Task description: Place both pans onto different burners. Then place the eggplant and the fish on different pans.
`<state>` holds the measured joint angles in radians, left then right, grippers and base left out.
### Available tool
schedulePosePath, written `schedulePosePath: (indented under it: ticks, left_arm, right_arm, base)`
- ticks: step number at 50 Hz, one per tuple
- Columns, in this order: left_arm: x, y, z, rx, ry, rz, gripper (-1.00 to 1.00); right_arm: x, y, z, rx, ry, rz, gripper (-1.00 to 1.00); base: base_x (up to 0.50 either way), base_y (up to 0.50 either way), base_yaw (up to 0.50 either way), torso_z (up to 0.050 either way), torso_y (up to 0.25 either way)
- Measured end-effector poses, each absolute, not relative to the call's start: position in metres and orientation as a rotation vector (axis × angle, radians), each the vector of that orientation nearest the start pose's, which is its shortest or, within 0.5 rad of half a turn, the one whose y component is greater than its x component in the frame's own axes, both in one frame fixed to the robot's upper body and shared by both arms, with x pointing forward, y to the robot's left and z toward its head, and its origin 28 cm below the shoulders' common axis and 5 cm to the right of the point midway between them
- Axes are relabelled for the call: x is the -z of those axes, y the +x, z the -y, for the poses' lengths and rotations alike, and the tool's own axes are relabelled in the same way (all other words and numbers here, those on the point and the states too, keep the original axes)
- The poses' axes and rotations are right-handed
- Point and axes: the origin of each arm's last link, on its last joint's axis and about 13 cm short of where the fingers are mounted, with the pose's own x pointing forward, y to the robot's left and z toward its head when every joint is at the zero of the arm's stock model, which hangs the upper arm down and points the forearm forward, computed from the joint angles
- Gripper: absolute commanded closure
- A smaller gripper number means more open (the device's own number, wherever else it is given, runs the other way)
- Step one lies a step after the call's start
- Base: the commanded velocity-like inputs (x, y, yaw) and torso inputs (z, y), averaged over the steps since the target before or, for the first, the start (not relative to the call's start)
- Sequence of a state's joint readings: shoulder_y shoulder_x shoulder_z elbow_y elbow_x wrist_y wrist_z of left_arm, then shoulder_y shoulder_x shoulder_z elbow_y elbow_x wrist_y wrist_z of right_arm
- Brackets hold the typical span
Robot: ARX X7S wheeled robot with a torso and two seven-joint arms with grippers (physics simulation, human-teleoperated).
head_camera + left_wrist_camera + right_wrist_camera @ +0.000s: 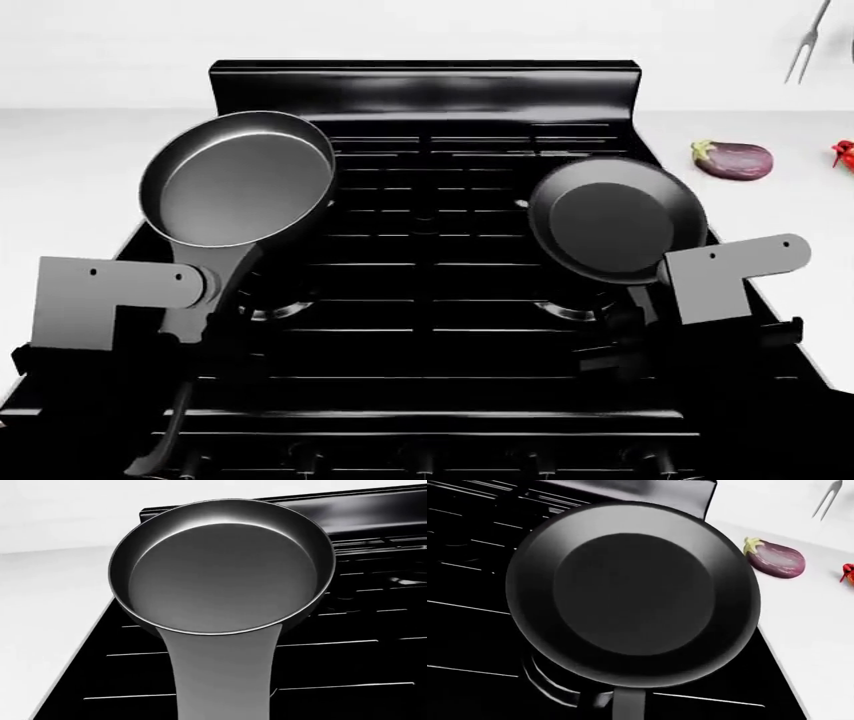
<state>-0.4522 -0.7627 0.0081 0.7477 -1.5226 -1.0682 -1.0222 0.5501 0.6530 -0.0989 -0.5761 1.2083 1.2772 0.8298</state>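
Your left arm carries the grey-lined pan [240, 180] by its handle over the rear-left part of the stove [427, 300]; in the head view its bowl hangs partly past the stove's left edge, above the white surface [80, 170], and it looks tilted, with the open side turned toward the camera. Your left claw [200, 300] sits low on that handle, but the fingers are lost against the black stove, so you cannot tell from these pictures how they stand. Your right arm carries the darker pan [617, 220] over the right-hand burner grates [441, 250], its handle running down toward your right claw [641, 310]; there too the fingers are hidden in the dark, and whether they are clamped cannot be told. The right wrist view shows this pan above a round burner head [554, 682], whether touching the grate or not you cannot tell. The eggplant [733, 160] lies on the surface just right of the stove's back corner, apart from both pans. Further right, at the picture's edge, a sliver of the red fish [843, 154] shows, near the eggplant. A fork [806, 45] hangs on the wall above them.
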Motion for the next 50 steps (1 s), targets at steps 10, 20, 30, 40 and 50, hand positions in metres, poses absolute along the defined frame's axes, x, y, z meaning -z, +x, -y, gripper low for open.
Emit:
schedulePosePath:
  ticks: [10, 20, 30, 40, 50]
  left_arm:
    - [-0.202, 0.178, -0.250, -0.015, 0.080, -0.236, 1.00]
    - [-0.201, 0.178, -0.251, -0.018, 0.079, -0.239, 1.00]
    - [-0.200, 0.178, -0.251, -0.019, 0.078, -0.242, 1.00]
    - [-0.199, 0.178, -0.251, -0.019, 0.075, -0.244, 1.00]
    - [-0.199, 0.178, -0.251, -0.021, 0.073, -0.245, 1.00]
  right_arm:
    - [-0.179, 0.208, 0.146, 0.026, -0.214, -0.354, 1.00]
    - [-0.173, 0.201, 0.145, 0.011, -0.199, -0.367, 1.00]
    - [-0.165, 0.197, 0.145, 0.006, -0.199, -0.389, 1.00]
    - [-0.164, 0.197, 0.144, 0.009, -0.201, -0.389, -1.00]
    - [-0.169, 0.200, 0.146, 0.038, -0.208, -0.349, -1.00]
  base:
    - [0.00, 0.00, 0.00, 0.001, 0.003]
    - [0.00, 0.00, 0.00, 0.001, 0.003]
    - [0.00, 0.00, 0.00, 0.001, 0.004]
    - [0.00, 0.00, 0.00, 0.001, 0.002]
    - [0.00, 0.00, 0.00, 0.000, 0.001]
